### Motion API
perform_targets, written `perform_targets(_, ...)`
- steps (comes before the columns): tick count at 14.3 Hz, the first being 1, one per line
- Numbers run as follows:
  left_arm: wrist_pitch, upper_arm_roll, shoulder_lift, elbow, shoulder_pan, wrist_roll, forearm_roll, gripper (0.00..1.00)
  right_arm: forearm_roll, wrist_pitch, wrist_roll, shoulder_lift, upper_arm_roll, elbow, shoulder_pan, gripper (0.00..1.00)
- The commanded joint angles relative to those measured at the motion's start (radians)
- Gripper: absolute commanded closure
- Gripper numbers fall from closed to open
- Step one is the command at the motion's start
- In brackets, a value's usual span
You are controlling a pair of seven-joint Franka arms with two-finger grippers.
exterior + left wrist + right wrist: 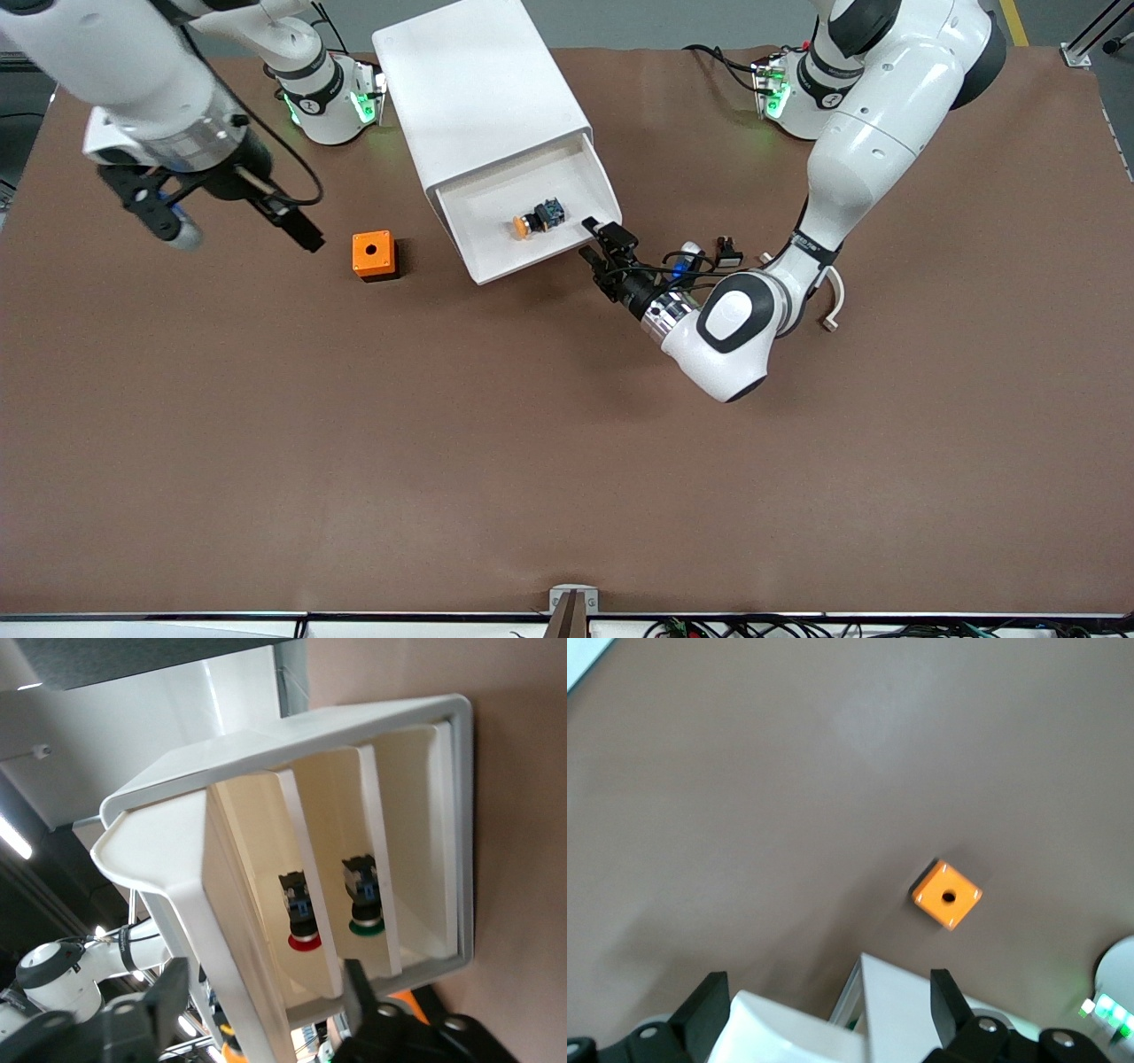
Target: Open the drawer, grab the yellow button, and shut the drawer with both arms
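The white drawer (567, 252) stands pulled out of its cabinet (478, 89), toward the front camera. Inside it lies the button (536, 218), with an orange cap and a black-and-blue body. My left gripper (602, 250) is at the drawer's front corner toward the left arm's end. It is open, and the drawer's front wall (230, 966) runs between its fingers (168, 992) without being gripped. My right gripper (246, 237) hangs open and empty in the air at the right arm's end of the table, with its fingers (709, 1001) wide apart.
An orange cube with a round hole (373, 255) (948, 895) sits on the brown table beside the cabinet. A small black part (728, 252) and a white hook-shaped piece (833, 306) lie by the left arm. In the left wrist view, partitioned compartments hold a red-capped button (301, 917) and a green-capped one (365, 899).
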Motion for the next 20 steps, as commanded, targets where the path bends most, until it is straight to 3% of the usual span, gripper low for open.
perform_targets(1, 0.004, 0.008, -0.005, 0.038, 0.015, 0.126, -0.016, 0.00, 0.007, -0.005, 0.163, 0.039, -0.013, 0.028, 0.086, 0.00)
perform_targets(7, -0.023, 0.012, -0.013, 0.135, 0.039, 0.514, 0.047, 0.00, -0.007, 0.070, 0.391, 0.082, -0.013, 0.010, 0.239, 0.00)
perform_targets(9, -0.023, 0.012, -0.013, 0.202, 0.036, 0.631, 0.140, 0.00, -0.010, 0.120, 0.431, 0.082, -0.013, -0.031, 0.289, 0.00)
perform_targets(12, -0.011, 0.015, -0.071, 0.208, 0.036, 0.868, 0.283, 0.00, -0.062, 0.171, 0.513, 0.116, -0.013, -0.056, 0.356, 0.00)
perform_targets(16, 0.088, 0.012, -0.117, 0.207, 0.036, 0.958, 0.462, 0.00, -0.073, 0.246, 0.601, 0.162, -0.013, -0.079, 0.422, 0.00)
perform_targets(20, 0.220, 0.000, -0.154, 0.201, 0.018, 1.013, 0.637, 0.00, -0.126, 0.364, 0.701, 0.173, -0.013, -0.171, 0.482, 0.00)
